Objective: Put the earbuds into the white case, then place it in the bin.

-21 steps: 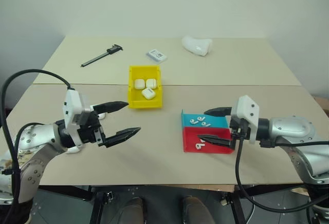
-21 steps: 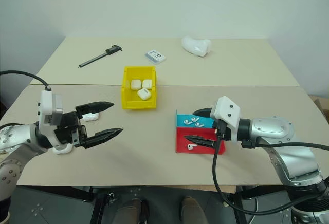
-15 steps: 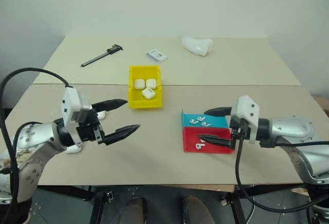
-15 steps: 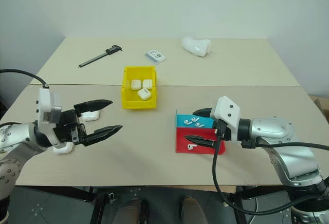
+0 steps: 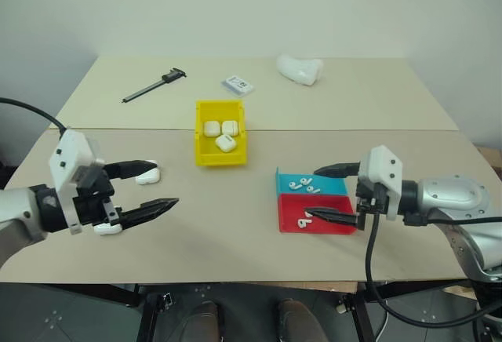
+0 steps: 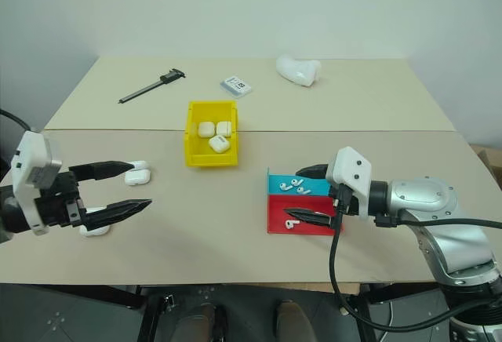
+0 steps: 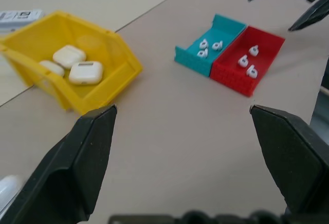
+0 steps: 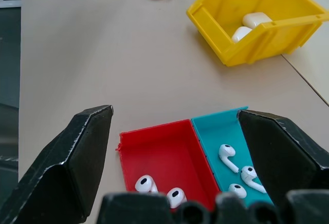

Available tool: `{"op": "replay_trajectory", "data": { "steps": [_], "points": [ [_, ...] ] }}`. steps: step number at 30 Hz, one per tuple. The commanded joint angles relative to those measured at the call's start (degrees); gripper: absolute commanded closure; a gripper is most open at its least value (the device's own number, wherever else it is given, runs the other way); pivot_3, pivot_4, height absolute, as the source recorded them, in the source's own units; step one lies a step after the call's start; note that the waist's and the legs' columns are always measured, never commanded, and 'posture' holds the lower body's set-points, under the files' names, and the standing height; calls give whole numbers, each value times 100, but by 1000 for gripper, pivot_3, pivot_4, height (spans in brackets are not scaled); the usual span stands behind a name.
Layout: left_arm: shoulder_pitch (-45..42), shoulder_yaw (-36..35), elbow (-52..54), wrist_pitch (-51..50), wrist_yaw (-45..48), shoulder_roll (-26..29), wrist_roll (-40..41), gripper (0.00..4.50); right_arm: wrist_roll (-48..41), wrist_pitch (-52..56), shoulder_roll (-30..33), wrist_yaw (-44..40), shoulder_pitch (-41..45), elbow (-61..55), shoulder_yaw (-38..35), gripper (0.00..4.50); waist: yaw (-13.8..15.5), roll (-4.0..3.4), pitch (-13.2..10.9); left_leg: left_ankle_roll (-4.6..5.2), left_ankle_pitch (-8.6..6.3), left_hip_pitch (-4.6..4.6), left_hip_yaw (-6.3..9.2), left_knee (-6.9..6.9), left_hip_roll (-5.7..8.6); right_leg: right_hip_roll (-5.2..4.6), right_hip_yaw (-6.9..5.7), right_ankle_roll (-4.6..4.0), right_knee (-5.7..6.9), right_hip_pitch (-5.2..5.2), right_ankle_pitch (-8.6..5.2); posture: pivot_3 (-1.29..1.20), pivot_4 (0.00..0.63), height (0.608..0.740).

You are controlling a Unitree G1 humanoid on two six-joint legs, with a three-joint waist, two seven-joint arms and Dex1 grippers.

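Both grippers hung spread and empty: R gripper (image 6: pixel 312 195) straddled the trays' earbuds (image 6: pixel 296 186) ready to pick, L gripper (image 6: pixel 125 185) beside a case (image 6: pixel 138 174), probably shut; bin (image 6: pixel 210 158) ahead btwn them.

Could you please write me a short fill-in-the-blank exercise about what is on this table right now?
1. The white cases lying in the yellow bin number ____.
2. The teal tray sits right beside a tray coloured ____.
3. Both the left gripper and the right gripper have their fingers ____.
4. The right gripper hovers over the ____.

Missing words: three; red; open; trays
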State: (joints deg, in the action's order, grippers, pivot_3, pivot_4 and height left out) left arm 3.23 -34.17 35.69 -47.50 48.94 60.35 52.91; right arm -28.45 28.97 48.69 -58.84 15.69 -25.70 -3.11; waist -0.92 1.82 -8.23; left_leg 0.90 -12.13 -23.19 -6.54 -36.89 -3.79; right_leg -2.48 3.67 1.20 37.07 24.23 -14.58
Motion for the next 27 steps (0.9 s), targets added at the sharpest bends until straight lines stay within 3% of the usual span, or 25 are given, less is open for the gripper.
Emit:
{"op": "replay_trajectory", "data": {
  "steps": [1, 4, 6, 9, 14, 17, 27],
  "points": [
    [237, -566, 376, -466, -99, 343, -28, 0, -455, -29, 38, -193, 78, -325, -292, 25, 7, 1, 0, 0, 0, -2, 0, 0, -1, 1, 0, -1, 0, 2, 0, 0, 150, 740],
    [429, -757, 357, -843, 26, 686, -83, 0, -701, 3, 115, -326, 0, -457, -408, 25, 10, 0, -1, 0, 0, 0, -1, 1, -2, 0, -1, -2, 0, 1, -1, 0, 150, 740],
    [428, -669, 152, -1371, 162, 1255, -69, 0, -873, 22, 130, -394, -37, -475, -500, 25, 19, 3, -2, -1, 0, 2, -3, 0, -1, 0, -2, -2, 1, -1, -1, 0, 150, 740],
    [19, -316, -489, -2709, -5, 2208, 280, 0, -1087, 90, 166, -455, -86, -529, -567, 25, 28, 10, -6, -1, 0, 6, -14, -1, -1, 0, -14, -4, 0, -4, -3, 0, 150, 740],
    [-461, -79, -1010, -4014, -96, 2934, 335, 0, -1114, 5, 170, -489, -289, -668, -562, 25, -11, 12, -10, -7, -4, -1, -12, 8, -3, 1, -12, -8, 0, 8, -8, 0, 150, 740],
    [-837, 334, -1380, -4490, -520, 3071, 510, 0, -1162, -29, 148, -567, -301, -669, -497, 25, -10, 12, -11, -10, -5, -4, -16, 8, -1, 3, -11, -11, 4, 13, -10, 0, 150, 740],
    [-1393, 1845, -2401, -4500, -2578, 3063, 1516, 0, -1155, -293, 10, -1003, 179, -392, -223, 25, 22, 15, -13, -10, -5, -2, -14, 7, -3, 1, -12, -15, 6, 11, -7, 0, 150, 740]
  ]
}}
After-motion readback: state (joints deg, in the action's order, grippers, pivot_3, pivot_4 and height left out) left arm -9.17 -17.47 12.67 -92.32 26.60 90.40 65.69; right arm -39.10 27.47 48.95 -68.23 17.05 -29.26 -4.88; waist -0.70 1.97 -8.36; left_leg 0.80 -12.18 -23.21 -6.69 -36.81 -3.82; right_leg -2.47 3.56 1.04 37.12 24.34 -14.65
